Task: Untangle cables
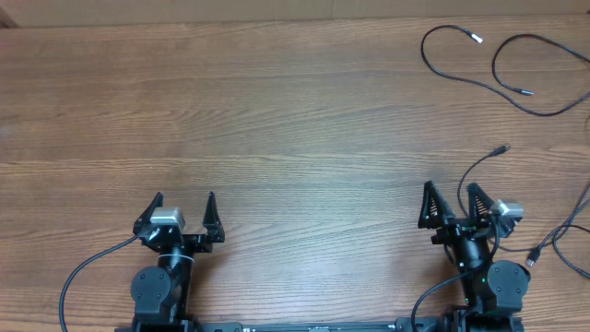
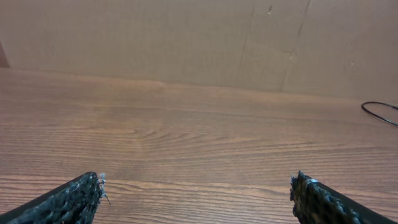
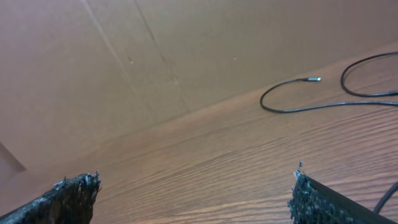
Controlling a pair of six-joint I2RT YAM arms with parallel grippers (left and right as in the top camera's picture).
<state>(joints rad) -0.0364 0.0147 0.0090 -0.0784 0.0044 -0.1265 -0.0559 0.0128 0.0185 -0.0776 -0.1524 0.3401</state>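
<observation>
At the near edge of the table (image 1: 277,111) both arms are held well above it, and neither one holds anything. The left gripper (image 1: 182,198) has its two fingers spread wide apart, with only bare wood between them. The right gripper (image 1: 451,188) is spread wide too, and nothing is between its fingers. The cables (image 1: 424,46) are all over on the right side of the table, well apart from the left gripper. Two long black cords lie in big loops at the far right corner. One ends in a silver tip (image 1: 477,39), and the two seem to lie close together there without crossing, though the lines are too thin to be sure. A thin cord with a small plug (image 1: 503,148) curls just beside the right gripper. More cord with a flat plug (image 1: 535,251) lies at the right edge, near that arm's base. I think the job has not really begun, because no cord is picked up yet. The step now is choosing which cord to grab. The right gripper is the closest, so it should go first. It needs to go down onto one cord only, close gently on it, and pull it away from the others. The left gripper would have to reach far across to help hold the other cord.
</observation>
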